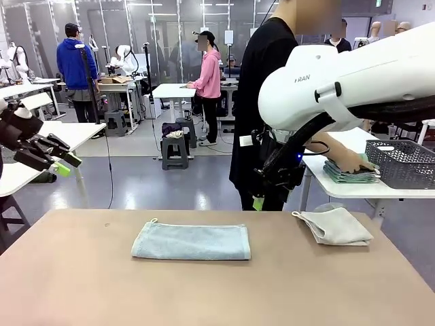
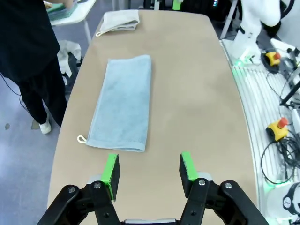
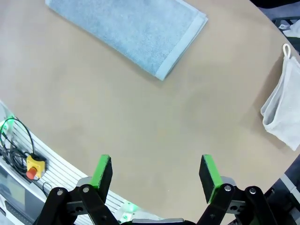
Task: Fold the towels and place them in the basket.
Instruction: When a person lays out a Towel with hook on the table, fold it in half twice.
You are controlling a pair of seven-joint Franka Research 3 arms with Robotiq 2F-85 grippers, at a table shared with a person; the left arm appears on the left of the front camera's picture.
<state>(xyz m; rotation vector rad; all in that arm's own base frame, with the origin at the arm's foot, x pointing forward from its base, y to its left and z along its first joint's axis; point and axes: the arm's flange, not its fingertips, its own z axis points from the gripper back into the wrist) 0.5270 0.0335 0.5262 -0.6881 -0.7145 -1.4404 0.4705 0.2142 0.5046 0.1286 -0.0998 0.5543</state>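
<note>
Left pincer (image 2: 149,172): part-open, empty. Blue towel (image 1: 192,242) lies mid-tabletop (image 1: 81,285), grey towel (image 1: 336,226) to its right. Right pincer (image 3: 156,174): wide, empty. Basket (image 1: 401,163) sits far right on side table (image 1: 353,189). Risk: pinching a single layer would unfold the blue towel. Count: 2 towels on tabletop, 1 basket.

I log right arm (image 1: 353,75): glossy white shell, black cable beneath; left gripper (image 2: 149,169): black linkages, green pads (image 2: 111,172), screws.
</note>
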